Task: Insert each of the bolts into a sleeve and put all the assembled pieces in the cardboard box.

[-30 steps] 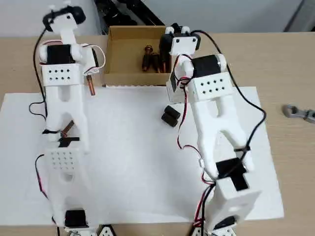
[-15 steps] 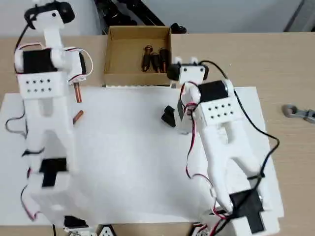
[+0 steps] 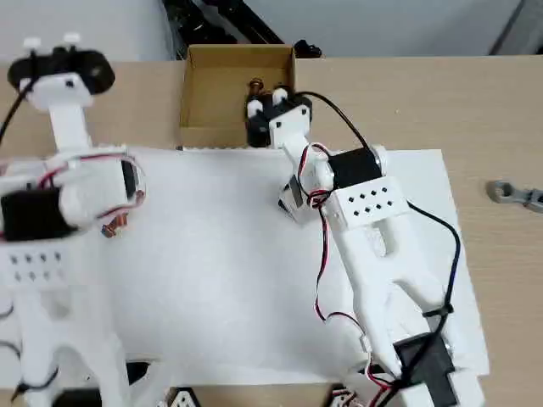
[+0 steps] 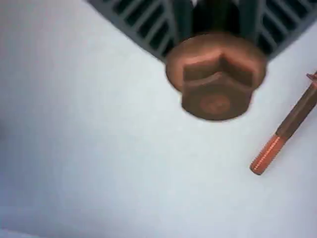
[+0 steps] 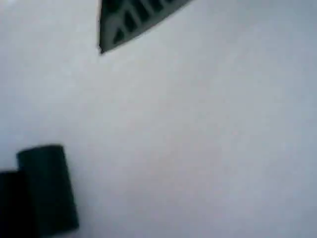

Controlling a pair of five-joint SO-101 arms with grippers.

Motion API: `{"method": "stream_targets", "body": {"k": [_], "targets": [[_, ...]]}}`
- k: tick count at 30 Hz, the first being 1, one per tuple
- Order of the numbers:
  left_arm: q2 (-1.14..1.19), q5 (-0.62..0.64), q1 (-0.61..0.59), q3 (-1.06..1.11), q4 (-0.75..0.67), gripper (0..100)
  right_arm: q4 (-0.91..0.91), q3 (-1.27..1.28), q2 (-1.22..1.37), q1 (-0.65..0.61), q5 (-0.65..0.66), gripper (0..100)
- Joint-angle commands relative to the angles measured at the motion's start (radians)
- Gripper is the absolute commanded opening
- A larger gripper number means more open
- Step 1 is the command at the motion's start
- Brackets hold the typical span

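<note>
A white sheet (image 3: pixel 221 280) covers most of the wooden table (image 3: pixel 492 93) in front of me, leaving bare wood along the far side and to my right. A metal wrench (image 3: pixel 514 194) lies on that bare wood, off the sheet. Dark gear (image 3: pixel 212 21) sits beyond the table's far edge.

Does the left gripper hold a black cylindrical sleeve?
No, the left gripper grips a copper-coloured hex-head metal bolt over the white sheet.
</note>
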Motion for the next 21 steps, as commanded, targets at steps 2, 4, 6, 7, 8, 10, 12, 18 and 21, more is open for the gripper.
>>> {"method": "stream_targets", "body": {"k": [2, 4, 6, 7, 8, 10, 12, 18, 21], "targets": [[-0.190, -0.025, -0.005, 0.128, -0.086, 1, -0.101, -0.009, 0.090, -0.005, 0.012, 14.4], [-0.255, -0.060, -0.005, 0.179, -0.106, 1, -0.140, -0.009, 0.139, 0.001, 0.012, 14.4], [-0.311, -0.087, -0.018, 0.219, -0.115, 1, -0.185, -0.011, 0.182, 0.004, 0.012, 14.4], [-0.334, -0.092, -0.038, 0.236, -0.126, 1, -0.208, -0.011, 0.202, 0.007, 0.025, 14.4], [-0.353, -0.095, -0.061, 0.254, -0.138, 1, -0.232, -0.011, 0.219, 0.010, 0.043, 14.4], [-0.381, -0.095, -0.115, 0.289, -0.164, 1, -0.282, -0.011, 0.252, 0.021, 0.077, 14.4], [-0.393, -0.095, -0.155, 0.314, -0.169, 1, -0.323, -0.020, 0.285, 0.031, 0.092, 14.4], [-0.399, -0.095, -0.176, 0.351, -0.161, 1, -0.286, -0.135, 0.410, 0.053, 0.094, 14.3], [-0.399, -0.095, -0.176, 0.351, -0.161, 1, -0.191, -0.198, 0.458, 0.045, 0.089, 14.3]]}}
